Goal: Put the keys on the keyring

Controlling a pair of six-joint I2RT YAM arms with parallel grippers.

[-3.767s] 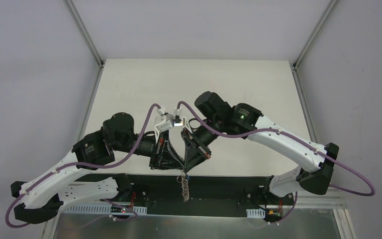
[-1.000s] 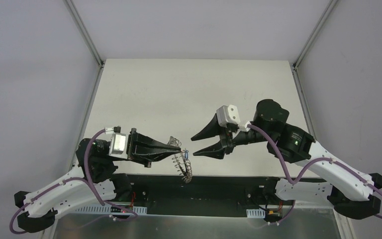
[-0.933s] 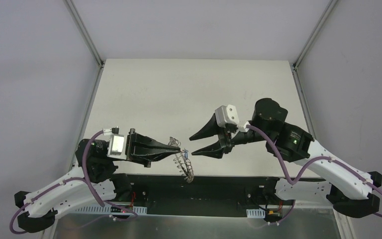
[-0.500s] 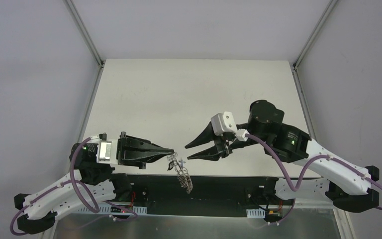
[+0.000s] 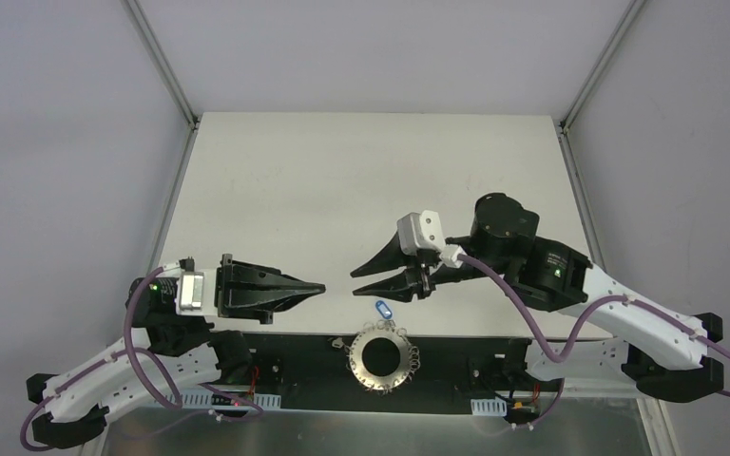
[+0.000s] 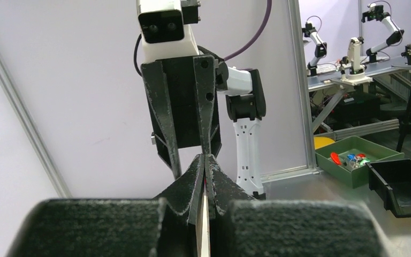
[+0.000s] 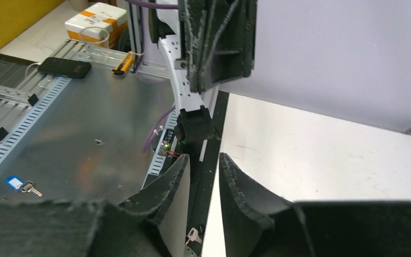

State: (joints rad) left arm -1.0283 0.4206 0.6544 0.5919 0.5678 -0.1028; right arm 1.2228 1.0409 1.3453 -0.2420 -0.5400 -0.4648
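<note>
The keyring [image 5: 362, 369], a flat ring fringed with wire loops, lies flat on the black strip at the table's near edge. A blue-tagged key [image 5: 382, 309] lies at its far rim; I cannot tell if it is joined. The black-tagged key is out of view. My left gripper [image 5: 321, 286] is shut and empty, up and to the left of the ring; its shut fingertips show in the left wrist view [image 6: 205, 157]. My right gripper [image 5: 355, 283] is open high above and beyond the blue key. The right wrist view [image 7: 203, 158] shows a small silver key [image 7: 192, 234] below its open fingers.
The white tabletop [image 5: 361, 190] stretches beyond both grippers, framed by metal rails. Off the table, a second blue-tagged key [image 7: 18, 183] lies on the metal bench, with a phone [image 7: 64, 67] and a box [image 7: 97, 19] farther away.
The keyring hung from my left gripper's tips; it has left them and now lies flat at the near edge. The left gripper drew back to the left. The right gripper rose and opened a little.
</note>
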